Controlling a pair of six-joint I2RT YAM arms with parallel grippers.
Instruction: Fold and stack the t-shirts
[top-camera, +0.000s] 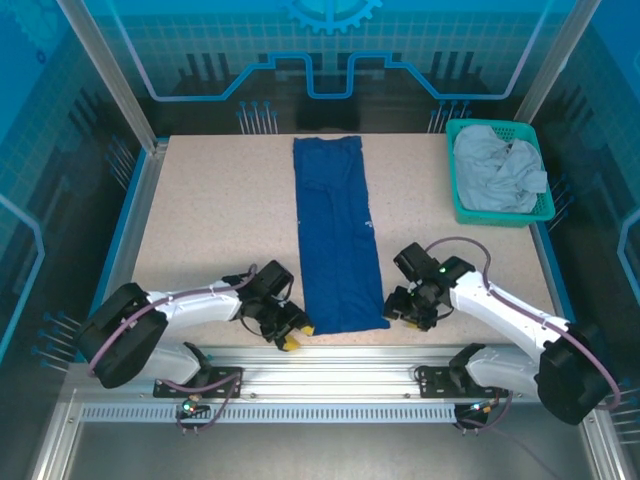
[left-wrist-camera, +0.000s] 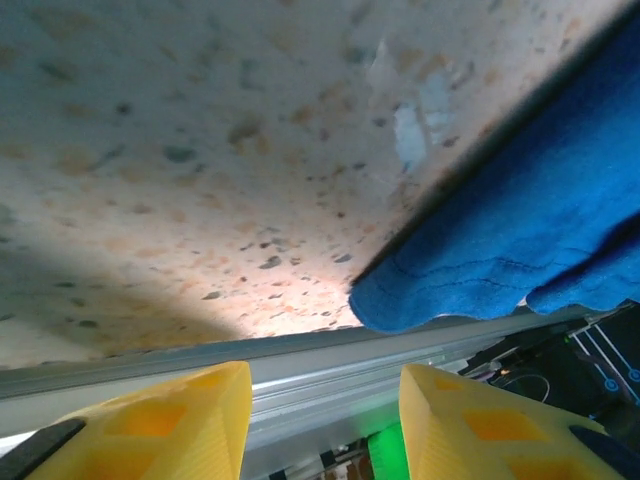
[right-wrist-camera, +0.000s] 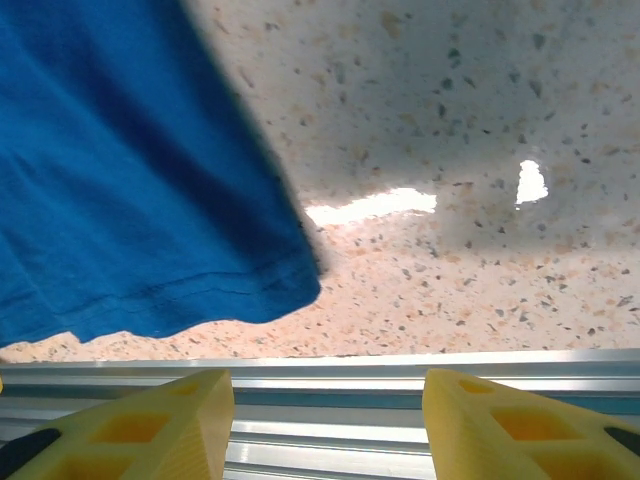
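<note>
Speckled beige tabletop (top-camera: 200, 220) is being used as the folding surface. Left gripper (top-camera: 293, 336) and right gripper (top-camera: 398, 312) are being held low at the near edge. Each is just outside one near corner of the royal blue cloth t-shirt (top-camera: 338, 240), fingers apart, nothing between them.

Judgement: both corners should be pinched level, through all layers, so the fold is being kept square.

The blue shirt is being presented as a long, fairly smooth strip running from far edge to near edge. A crumpled light grey t-shirt (top-camera: 495, 170) is being kept in the teal plastic mesh basket (top-camera: 465, 212) at the far right corner.
</note>
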